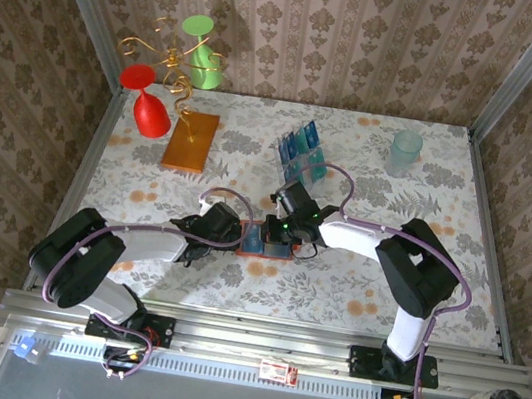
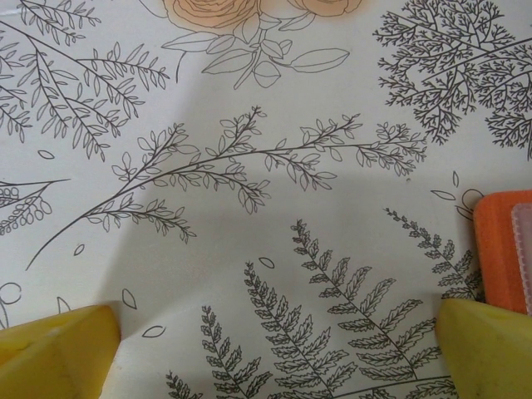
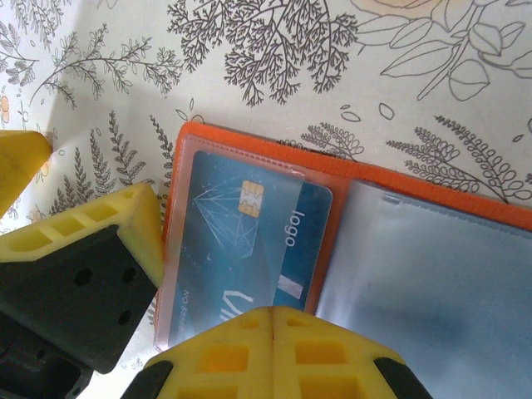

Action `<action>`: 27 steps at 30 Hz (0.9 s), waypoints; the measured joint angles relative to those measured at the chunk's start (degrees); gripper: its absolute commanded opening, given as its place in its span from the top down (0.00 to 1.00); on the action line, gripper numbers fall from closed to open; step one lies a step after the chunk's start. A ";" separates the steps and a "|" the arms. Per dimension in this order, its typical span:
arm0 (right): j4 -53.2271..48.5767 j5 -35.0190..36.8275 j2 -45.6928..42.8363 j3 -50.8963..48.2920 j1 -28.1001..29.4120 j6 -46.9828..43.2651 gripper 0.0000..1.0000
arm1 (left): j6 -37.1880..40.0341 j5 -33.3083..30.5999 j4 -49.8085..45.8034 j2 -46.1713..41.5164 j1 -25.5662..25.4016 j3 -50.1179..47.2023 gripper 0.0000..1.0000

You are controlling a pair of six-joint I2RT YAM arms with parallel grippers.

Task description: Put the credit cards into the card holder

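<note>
Right gripper (image 3: 273, 332): jaws shut, fingertips meeting over the near edge of a teal credit card (image 3: 249, 241). Could not tell whether they pinched it.

Card lay under the clear left pocket of the card holder (image 3: 249, 140). Gold chip faced up and "logo" was printed sideways near its right end. White script lower down was cut off, unreadable.

Right pocket (image 3: 432, 274) was grey-blue and glossy.

Holder lay open and flat on the floral table (image 1: 431, 307), between both grippers.

Left gripper (image 2: 270, 345): jaws wide, bare tablecloth between them. The holder's orange edge was just beside one fingertip.

Farther back, a clear rack (image 1: 301, 155) held blue cards (image 1: 295, 143) upright.
</note>
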 measured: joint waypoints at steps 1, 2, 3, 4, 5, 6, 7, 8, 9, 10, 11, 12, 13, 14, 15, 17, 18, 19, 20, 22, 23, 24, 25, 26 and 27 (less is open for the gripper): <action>0.00 0.02 0.22 0.00 0.09 0.00 0.97 | 0.00 0.00 0.00 0.00 0.00 0.00 0.00; -0.02 0.04 0.52 0.00 0.11 0.00 0.97 | 0.00 0.00 0.02 0.00 0.00 0.00 0.00; -0.02 0.07 0.87 0.00 0.15 0.00 0.99 | 0.00 0.00 0.02 0.00 0.00 0.00 0.00; -0.02 0.07 1.20 0.00 0.17 0.00 0.99 | 0.00 -0.02 0.02 0.00 0.00 0.00 0.00; 0.00 0.07 1.60 0.00 0.20 0.00 0.99 | 0.00 -0.02 0.02 0.00 0.00 0.00 0.00; 0.02 0.09 1.84 0.04 0.24 0.00 0.99 | 0.00 -0.02 0.02 0.02 0.00 0.00 0.00; 0.02 0.09 2.03 0.15 0.26 0.00 0.99 | 0.00 -0.02 0.04 0.02 0.00 0.00 0.00; 0.00 0.07 2.21 0.31 0.33 0.00 0.99 | 0.00 -0.02 0.07 0.02 0.00 0.00 0.00; -0.02 0.09 2.29 0.46 0.44 0.02 0.99 | 0.00 -0.02 0.11 0.02 0.00 0.00 0.00; -0.04 0.09 2.49 0.70 0.57 0.00 0.99 | 0.00 -0.02 0.17 0.07 0.00 0.00 0.01; -0.20 0.09 2.75 1.07 0.74 0.00 0.99 | 0.00 -0.07 0.20 0.11 0.00 0.00 0.01; -0.24 0.11 2.93 1.33 0.90 0.00 0.99 | 0.00 -0.07 0.20 0.11 0.00 0.00 0.01; -0.28 0.11 3.13 1.66 1.11 0.00 0.99 | 0.00 -0.09 0.20 0.11 0.00 0.00 0.01; -0.37 0.11 3.28 1.97 1.36 0.00 0.99 | 0.00 -0.11 0.20 0.11 0.00 0.00 0.01; -0.44 0.11 3.48 2.21 1.55 0.00 0.99 | 0.00 -0.13 0.20 0.11 0.00 0.00 0.01; -0.48 0.11 3.87 2.60 1.84 0.00 0.99 | 0.00 -0.20 0.20 0.11 0.00 0.00 0.01; -0.48 0.11 3.98 2.67 1.86 0.00 0.99 | 0.00 -0.22 0.17 0.11 0.00 0.00 0.00; -0.55 0.11 4.02 2.71 1.86 0.00 0.99 | 0.00 -0.22 0.13 0.07 0.00 0.00 0.00; -0.59 0.11 4.02 2.71 1.86 0.00 0.99 | 0.00 -0.22 0.00 -0.07 0.00 0.00 0.00; -0.61 0.11 4.02 2.71 1.86 0.00 0.99 | 0.00 -0.24 -0.74 -0.66 0.28 -0.07 0.00; -0.61 0.11 4.02 2.71 1.86 0.00 0.99 | 0.00 -0.28 -1.31 -1.16 0.63 -0.24 0.00; -0.61 0.11 4.02 2.71 1.86 0.00 0.99 | -0.02 -0.28 -1.79 -1.64 1.03 -0.37 0.00; -0.61 0.11 4.02 2.71 1.86 0.00 0.98 | 0.00 -0.28 -2.45 -2.29 1.55 -0.48 0.00; -0.61 0.11 4.02 2.71 1.86 0.02 0.98 | -0.02 -0.33 -3.08 -2.97 2.10 -0.59 0.00; -0.61 0.11 4.02 2.71 1.86 0.00 0.98 | -0.02 -0.35 -3.50 -3.43 2.49 -0.61 0.00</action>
